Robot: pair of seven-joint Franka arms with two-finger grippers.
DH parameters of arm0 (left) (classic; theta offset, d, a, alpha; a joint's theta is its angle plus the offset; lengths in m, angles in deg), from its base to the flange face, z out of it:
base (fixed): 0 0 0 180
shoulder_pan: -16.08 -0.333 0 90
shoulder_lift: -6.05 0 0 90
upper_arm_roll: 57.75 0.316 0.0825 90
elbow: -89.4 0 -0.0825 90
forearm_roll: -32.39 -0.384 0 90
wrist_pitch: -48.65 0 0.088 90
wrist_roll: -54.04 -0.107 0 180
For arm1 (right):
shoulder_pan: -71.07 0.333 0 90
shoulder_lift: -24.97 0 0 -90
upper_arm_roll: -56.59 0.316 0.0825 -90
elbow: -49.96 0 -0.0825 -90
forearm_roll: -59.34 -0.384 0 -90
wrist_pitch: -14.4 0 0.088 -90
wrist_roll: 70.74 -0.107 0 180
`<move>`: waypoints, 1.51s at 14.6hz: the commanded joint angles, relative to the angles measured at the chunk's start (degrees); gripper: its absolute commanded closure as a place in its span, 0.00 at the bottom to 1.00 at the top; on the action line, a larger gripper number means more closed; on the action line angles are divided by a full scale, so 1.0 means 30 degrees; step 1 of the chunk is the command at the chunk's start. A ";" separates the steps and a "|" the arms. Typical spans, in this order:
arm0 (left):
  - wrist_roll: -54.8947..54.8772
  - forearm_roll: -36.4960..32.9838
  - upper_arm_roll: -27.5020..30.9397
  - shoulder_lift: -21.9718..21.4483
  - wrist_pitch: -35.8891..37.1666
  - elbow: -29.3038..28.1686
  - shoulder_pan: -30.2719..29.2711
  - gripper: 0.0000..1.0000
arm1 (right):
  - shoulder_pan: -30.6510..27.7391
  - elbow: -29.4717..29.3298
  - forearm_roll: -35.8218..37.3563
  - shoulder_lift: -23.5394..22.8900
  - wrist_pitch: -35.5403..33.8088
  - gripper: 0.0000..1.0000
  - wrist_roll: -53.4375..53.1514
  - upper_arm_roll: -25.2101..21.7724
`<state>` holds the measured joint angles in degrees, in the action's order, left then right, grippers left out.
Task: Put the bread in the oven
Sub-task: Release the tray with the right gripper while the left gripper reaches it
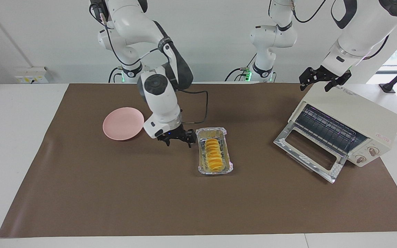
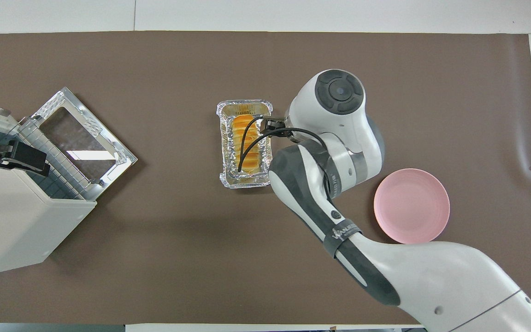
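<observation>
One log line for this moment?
ridged golden bread in foil tray | cream oven door down | right gripper beside tray | left gripper over oven

A pink plate (image 1: 123, 123) is lying on the brown mat (image 1: 115, 193) toward the right arm's end of the table (image 1: 16, 137). A crinkled foil tray (image 1: 202, 169) is sitting near it, mid-mat.
</observation>
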<state>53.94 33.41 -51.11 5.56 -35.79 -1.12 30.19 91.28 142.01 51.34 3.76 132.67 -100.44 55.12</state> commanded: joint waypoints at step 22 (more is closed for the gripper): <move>1.2516 0.0218 0.0158 1.2875 -0.8065 0.6120 1.0855 0.20 | -0.8463 0.0634 0.3632 0.7655 -1.1793 0.00 1.4264 0.0167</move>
<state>91.14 34.89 -51.31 43.45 -58.57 17.76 62.66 67.44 142.17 61.17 25.11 98.91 -59.57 54.74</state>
